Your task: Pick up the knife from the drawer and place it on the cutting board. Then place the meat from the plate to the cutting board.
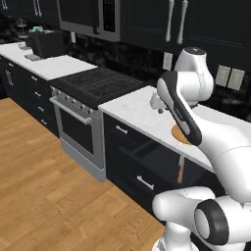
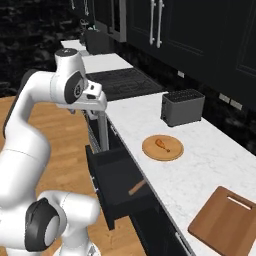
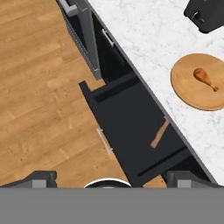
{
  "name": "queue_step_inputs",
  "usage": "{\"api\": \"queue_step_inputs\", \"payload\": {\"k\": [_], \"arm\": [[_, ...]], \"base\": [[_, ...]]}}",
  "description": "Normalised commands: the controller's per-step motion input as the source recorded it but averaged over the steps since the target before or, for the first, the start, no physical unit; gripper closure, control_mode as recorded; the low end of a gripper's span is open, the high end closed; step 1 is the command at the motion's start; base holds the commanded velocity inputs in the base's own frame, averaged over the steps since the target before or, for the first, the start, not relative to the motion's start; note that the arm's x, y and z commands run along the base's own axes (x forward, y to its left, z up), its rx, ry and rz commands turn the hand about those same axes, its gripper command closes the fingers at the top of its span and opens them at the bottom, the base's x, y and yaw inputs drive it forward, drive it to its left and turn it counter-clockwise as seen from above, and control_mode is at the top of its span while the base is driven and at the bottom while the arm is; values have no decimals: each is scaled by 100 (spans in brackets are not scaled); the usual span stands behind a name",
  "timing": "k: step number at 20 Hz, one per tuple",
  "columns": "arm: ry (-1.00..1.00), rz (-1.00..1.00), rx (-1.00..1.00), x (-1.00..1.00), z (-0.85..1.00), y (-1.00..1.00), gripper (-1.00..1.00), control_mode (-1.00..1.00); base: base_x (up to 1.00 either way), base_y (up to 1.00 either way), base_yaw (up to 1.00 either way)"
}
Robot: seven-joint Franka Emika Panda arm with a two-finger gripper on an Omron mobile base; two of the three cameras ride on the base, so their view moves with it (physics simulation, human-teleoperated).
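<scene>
The drawer [image 3: 131,127] stands pulled out under the counter, dark inside. The knife [image 3: 160,133] lies in it near the counter side, its tan handle showing; the blade is lost in the dark. The same knife [image 2: 137,187] shows in the drawer [image 2: 117,185] in the right base view, and the knife [image 1: 180,172] again in the left base view. My gripper [image 3: 113,179] hangs open high above the drawer's front, nothing between its fingers; the gripper [image 2: 92,102] is well above counter height. The meat [image 3: 204,78], a small drumstick, rests on a round wooden plate [image 3: 183,89]. The cutting board [image 2: 222,220] lies further along the counter.
A dark toaster [image 2: 182,107] stands on the white marble counter [image 2: 135,120] behind the plate. A stove [image 1: 98,83] with its grey oven front [image 1: 78,130] sits left of the drawer. Wooden floor [image 3: 39,87] lies open in front of the cabinets.
</scene>
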Motion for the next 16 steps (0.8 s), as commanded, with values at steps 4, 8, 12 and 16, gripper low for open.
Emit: {"api": "queue_step_inputs", "payload": {"k": [4,8,12,16], "arm": [[0,0,0,0,0,0,-100,100],[0,0,0,0,0,0,-100,100],[0,0,0,0,0,0,-100,100],[0,0,0,0,0,0,-100,100]], "base": [[-45,-18,0],[-58,-33,0],[-12,-10,0],[-4,-12,0]]}}
